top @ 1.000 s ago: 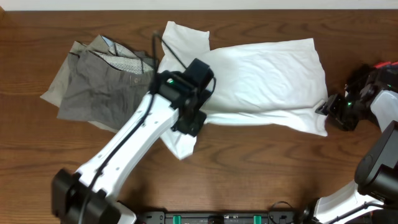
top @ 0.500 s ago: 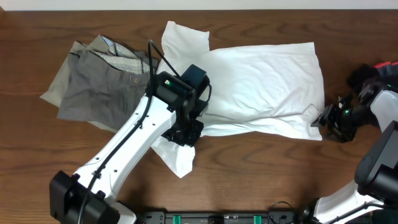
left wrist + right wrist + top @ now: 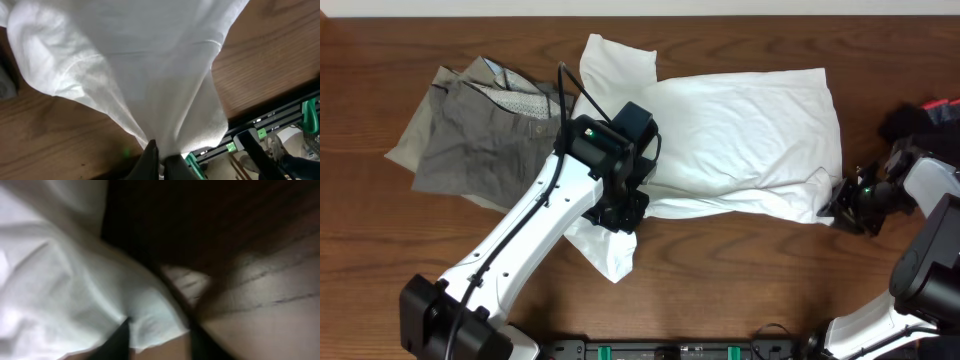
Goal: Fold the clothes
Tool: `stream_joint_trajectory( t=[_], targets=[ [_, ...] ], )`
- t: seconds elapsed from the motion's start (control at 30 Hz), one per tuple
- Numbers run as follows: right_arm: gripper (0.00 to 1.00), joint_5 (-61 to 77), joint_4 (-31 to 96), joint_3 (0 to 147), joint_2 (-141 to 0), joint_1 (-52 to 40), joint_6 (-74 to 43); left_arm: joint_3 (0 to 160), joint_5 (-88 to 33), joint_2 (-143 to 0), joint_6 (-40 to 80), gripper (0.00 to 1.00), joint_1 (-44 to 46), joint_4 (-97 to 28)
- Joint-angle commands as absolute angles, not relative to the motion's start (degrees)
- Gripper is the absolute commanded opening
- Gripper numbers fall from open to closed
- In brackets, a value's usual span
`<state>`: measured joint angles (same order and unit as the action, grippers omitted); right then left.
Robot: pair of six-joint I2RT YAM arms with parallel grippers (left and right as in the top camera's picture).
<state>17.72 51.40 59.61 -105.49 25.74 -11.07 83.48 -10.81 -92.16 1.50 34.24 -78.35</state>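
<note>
The white T-shirt (image 3: 740,130) lies crumpled across the middle and right of the table. One sleeve points to the back and a flap hangs toward the front left. My left gripper (image 3: 620,212) is shut on a bunched fold of the shirt at its front left edge. The left wrist view shows the cloth (image 3: 140,60) pulled taut into the closed fingers (image 3: 160,160). My right gripper (image 3: 842,205) is at the shirt's front right corner. In the right wrist view its fingers (image 3: 160,340) are spread apart, with the shirt corner (image 3: 75,280) lying between them.
The grey-khaki trousers (image 3: 480,130) lie in a heap at the back left, with the patterned lining showing. A dark shape (image 3: 900,122) sits at the right edge behind my right arm. A black rail with green parts (image 3: 670,350) runs along the brown wooden table's (image 3: 740,280) front edge.
My left gripper has drawn the shirt fold a little to the front left. My right gripper has moved along the shirt's right edge toward the front, and the front right corner has pulled in.
</note>
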Motion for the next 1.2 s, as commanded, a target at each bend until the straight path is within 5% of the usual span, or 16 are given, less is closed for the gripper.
stream_joint_trajectory(
  t=[0.0,0.7,0.87,0.97,1.1,1.17],
  targets=[
    [0.05,17.85,51.20,59.72,-105.75,25.82,-12.12,83.48,-11.33,-92.27,1.76,0.06,34.22,-78.87],
    [0.01,-2.17,60.86,76.64,-89.14,34.17,-12.14,83.48,-14.11,-92.27,1.72,0.06,34.22,-94.21],
    [0.02,-2.31,60.90,76.64,-89.14,34.17,-12.10,83.48,-14.44,-92.25,1.58,0.15,34.22,-96.27],
    [0.13,-2.61,60.90,76.64,-89.14,34.17,-12.12,83.48,-14.39,-92.12,1.56,0.27,34.22,-96.82],
    [0.51,-2.57,60.88,76.64,-89.14,34.17,-12.14,83.48,-13.87,-92.09,1.08,0.34,34.15,-96.12],
    [0.57,-2.13,60.66,76.64,-89.14,34.17,-12.19,83.48,-13.39,-92.09,1.10,0.39,34.15,-94.28]
  ],
)
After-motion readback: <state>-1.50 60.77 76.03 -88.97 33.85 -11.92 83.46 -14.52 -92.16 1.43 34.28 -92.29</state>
